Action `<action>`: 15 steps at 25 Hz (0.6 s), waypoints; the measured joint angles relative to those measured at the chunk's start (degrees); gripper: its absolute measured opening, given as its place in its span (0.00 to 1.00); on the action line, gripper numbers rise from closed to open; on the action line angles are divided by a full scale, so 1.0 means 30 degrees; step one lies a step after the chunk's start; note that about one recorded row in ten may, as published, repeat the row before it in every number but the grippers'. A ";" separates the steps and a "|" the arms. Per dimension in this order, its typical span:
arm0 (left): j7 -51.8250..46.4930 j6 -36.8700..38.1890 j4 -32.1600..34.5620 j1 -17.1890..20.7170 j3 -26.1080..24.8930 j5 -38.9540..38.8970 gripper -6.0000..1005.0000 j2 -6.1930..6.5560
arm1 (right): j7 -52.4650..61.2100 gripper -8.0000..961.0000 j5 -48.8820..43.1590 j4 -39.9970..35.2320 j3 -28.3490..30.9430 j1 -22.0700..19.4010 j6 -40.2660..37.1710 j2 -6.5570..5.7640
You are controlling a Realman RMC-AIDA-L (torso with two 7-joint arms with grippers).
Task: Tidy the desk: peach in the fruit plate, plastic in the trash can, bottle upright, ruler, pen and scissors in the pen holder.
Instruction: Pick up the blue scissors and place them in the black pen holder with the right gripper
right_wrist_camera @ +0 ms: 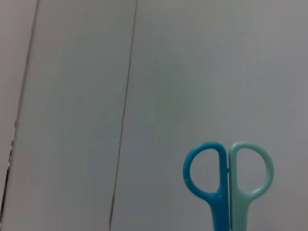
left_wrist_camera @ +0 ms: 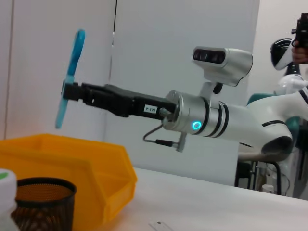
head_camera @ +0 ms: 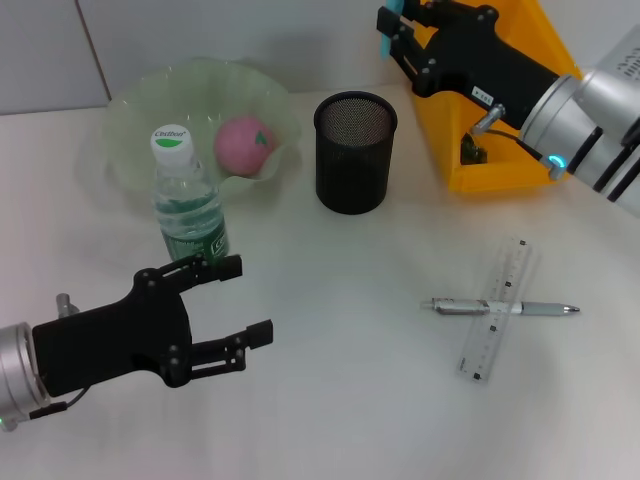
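White desk (head_camera: 350, 400): right hand (head_camera: 392, 30) grips scissors (head_camera: 388, 22) above the yellow bin (head_camera: 470, 160).

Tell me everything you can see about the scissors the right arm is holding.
The scissors have two plastic loop handles, one blue, one pale mint green, closed side by side. The right gripper holds them up in the air by the middle, handles upward, slightly tilted, above the orange bin and behind the black mesh pen holder. The blades are mostly hidden. Nothing else touches them.

Both arms: silver cylindrical wrist links, matte black tools. Right tool (head_camera: 392, 28) carries a white label, thin cable, blue-lit ring; left tool (head_camera: 246, 300) has a thin cable too.
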 joint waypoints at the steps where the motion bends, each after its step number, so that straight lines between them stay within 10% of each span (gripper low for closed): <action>1: 0.0038 -0.0022 -0.0025 0.0016 -0.0025 -0.0017 0.72 -0.0001 | 0.0000 0.31 0.0000 0.0000 0.0000 0.0000 0.0000 0.0000; 15: 0.0195 -0.0249 -0.0031 0.0061 0.0018 -0.0057 0.84 0.0031 | 0.1644 0.32 -0.0014 0.0133 -0.2240 0.0585 0.3250 0.0049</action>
